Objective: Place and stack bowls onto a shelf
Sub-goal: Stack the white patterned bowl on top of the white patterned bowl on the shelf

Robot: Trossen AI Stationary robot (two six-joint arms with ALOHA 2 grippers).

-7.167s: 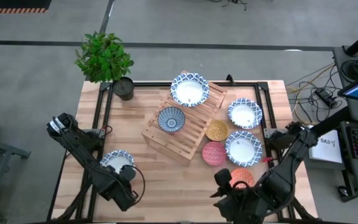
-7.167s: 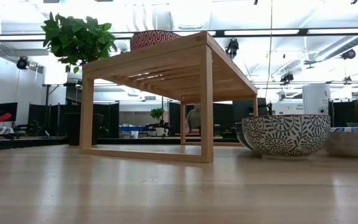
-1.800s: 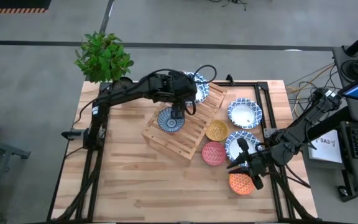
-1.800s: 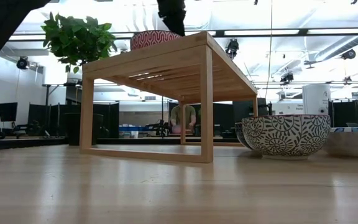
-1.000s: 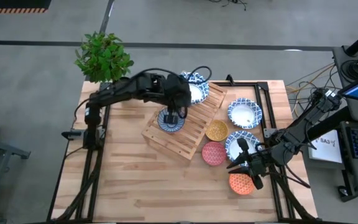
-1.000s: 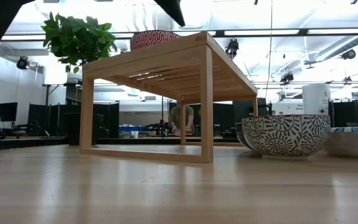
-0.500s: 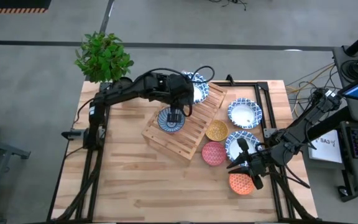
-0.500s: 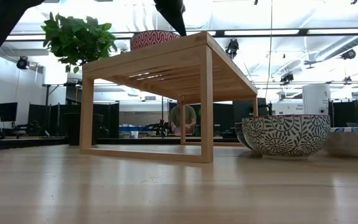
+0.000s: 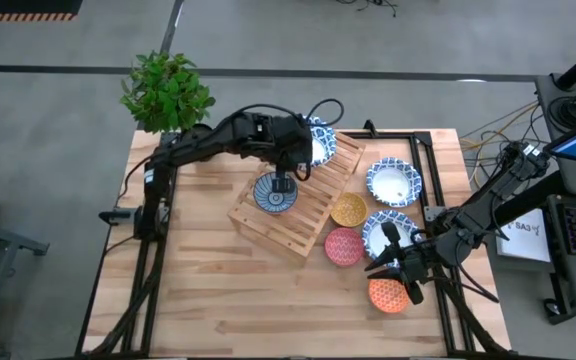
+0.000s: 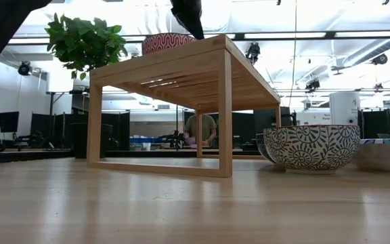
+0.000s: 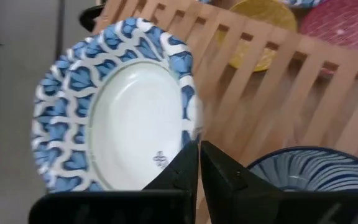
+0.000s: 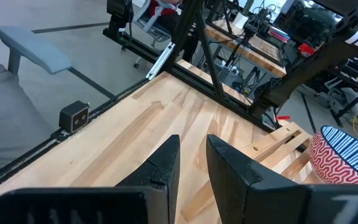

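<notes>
- The right gripper [image 9: 396, 262] hangs at the table's near right corner, beside an orange bowl [image 9: 389, 295]. In the right wrist view its fingers [image 12: 166, 163] stand close together with a narrow gap and nothing between them.
- Just beyond it, on the tabletop [image 9: 208, 290], sit a white bowl with a blue patterned rim [image 9: 392, 236] and a pink-red bowl [image 9: 344, 246], the two almost touching. The dark blue patterned bowl on the shelf also shows at the edge of the right wrist view [image 12: 347, 168].
- A mustard-yellow bowl [image 9: 349, 210] rests just past the pink-red one, close against the shelf's right edge, and a second blue-rimmed white bowl [image 9: 394, 182] sits farther back to the right.
- The shelf [image 9: 298, 215], a light slatted rack, lies at an angle in the middle of the table. A dark blue patterned bowl [image 9: 274, 192] stands on its near left part.
- The left gripper [image 9: 285, 180] hovers over the shelf just above the far rim of that dark blue bowl. The left wrist view shows its fingers [image 11: 185, 171] pressed nearly together, gripping nothing.
- At the shelf's far end rests another blue-rimmed white bowl [image 11: 114, 115], partly hidden by the left arm in the high view. A small blue mark is printed inside it, too small to read.
- A potted plant [image 9: 168, 95] stands at the table's far left corner.
- Apart from a few large letters on a white sheet to the right of the table, no other writing can be read.
</notes>
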